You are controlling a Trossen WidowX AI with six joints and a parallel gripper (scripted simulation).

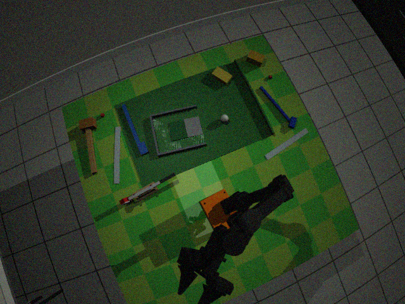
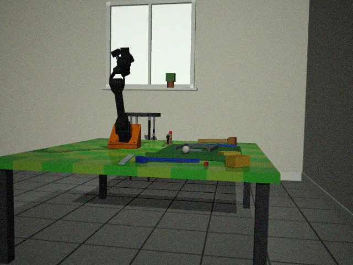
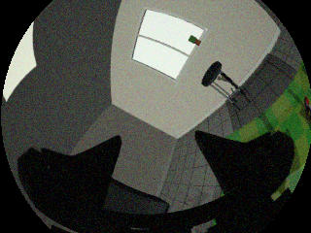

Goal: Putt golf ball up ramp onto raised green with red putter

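gripper (image 1: 196,287) spread wide and holding nothing, raised high over the near edge of the table (image 2: 85,168).

we see the red putter (image 1: 142,192) resting in a small stand on the checkered top, its red head toward the left, just outside the near edge of the dark green mat (image 1: 209,98), well apart from our fingers. the golf ball (image 1: 224,118) rests on that mat, beside the grey-walled raised green (image 1: 178,130). a blue putter (image 1: 278,107) and a grey bar (image 1: 286,144) lie to the right of the mat, a blue bar (image 1: 134,129), a second grey bar (image 1: 116,154) and a wooden mallet (image 1: 88,141) to its left. our arm stands up from the orange base (image 2: 125,139), and the wrist view looks toward the window (image 3: 165,42) and wall.
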